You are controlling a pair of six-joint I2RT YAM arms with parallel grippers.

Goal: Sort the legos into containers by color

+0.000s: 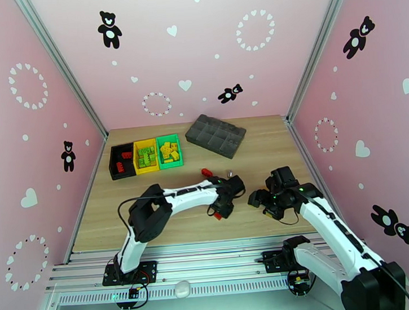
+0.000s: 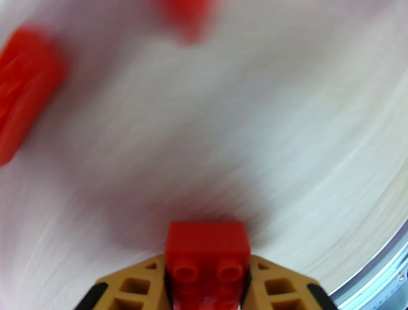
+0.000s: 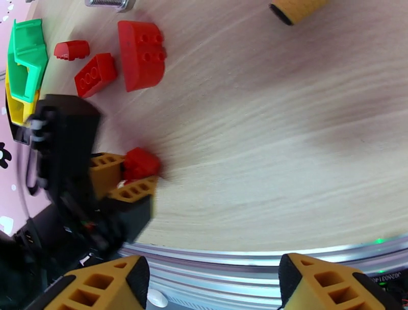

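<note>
held lego: red brick, glossy, round studs facing the wrist cam, a bit toward 6 o'clock from the middle of the counter
left claw: clamped on that red brick, a tan finger on each side
loose legos: a few more red bricks lying at 11 o'clock of the left claw
right claw: fingers apart, nothing between them, at 3 o'clock of the left claw
containers: row at 10 o'clock; black bin has red legos, yellow bin has green legos, green bin has yellow legos
grey tray: 12 o'clock, near the back wall
edges/room: metal rail runs along the 6 o'clock edge near both claws; bare wood from the right claw out to 3 o'clock
</note>
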